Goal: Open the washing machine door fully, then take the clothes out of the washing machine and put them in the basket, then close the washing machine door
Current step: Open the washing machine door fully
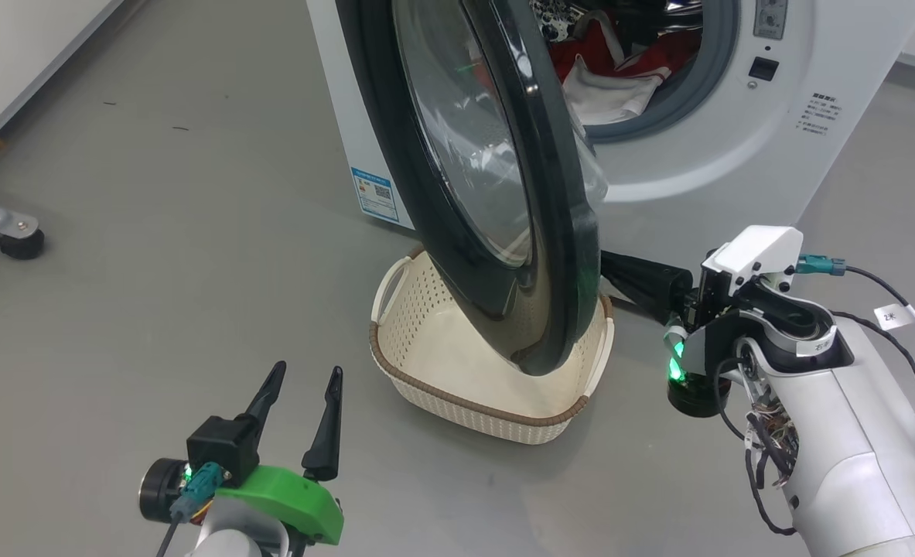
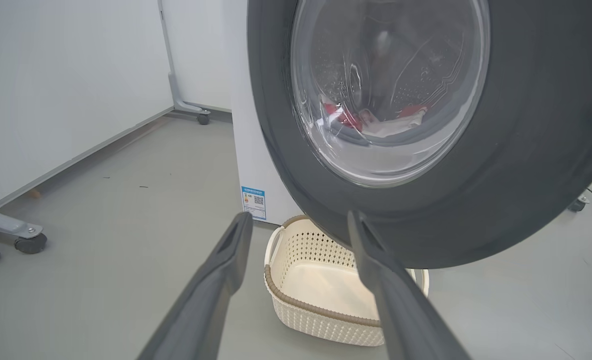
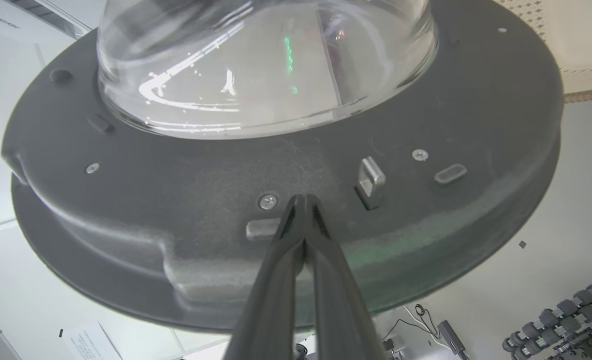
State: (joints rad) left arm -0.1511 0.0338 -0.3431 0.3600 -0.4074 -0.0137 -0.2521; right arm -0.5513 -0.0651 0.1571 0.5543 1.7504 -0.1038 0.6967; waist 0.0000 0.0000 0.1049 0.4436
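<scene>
The washing machine [image 1: 735, 139] stands at the top, and its door [image 1: 554, 201] is swung partway out, edge-on to me, hanging over the basket [image 1: 426, 309]. Red and white clothes [image 1: 619, 66] lie inside the drum. My right gripper [image 1: 616, 272] is shut, holding nothing. In the right wrist view the right gripper [image 3: 304, 198] has its tips against the door's dark inner face [image 3: 175, 200], just left of the metal latch hook [image 3: 371, 177]. My left gripper [image 1: 308, 367] is open at the lower left, apart from the basket. In the left wrist view the left gripper [image 2: 300, 215] points at the door's outer rim [image 2: 526, 150] and the basket [image 2: 321, 250].
A grey wheeled stand leg [image 1: 8, 232] sits on the floor at the far left, below a white wall [image 1: 8, 62]. A blue label [image 1: 374, 193] marks the washer's side. Grey floor spreads out left of the basket.
</scene>
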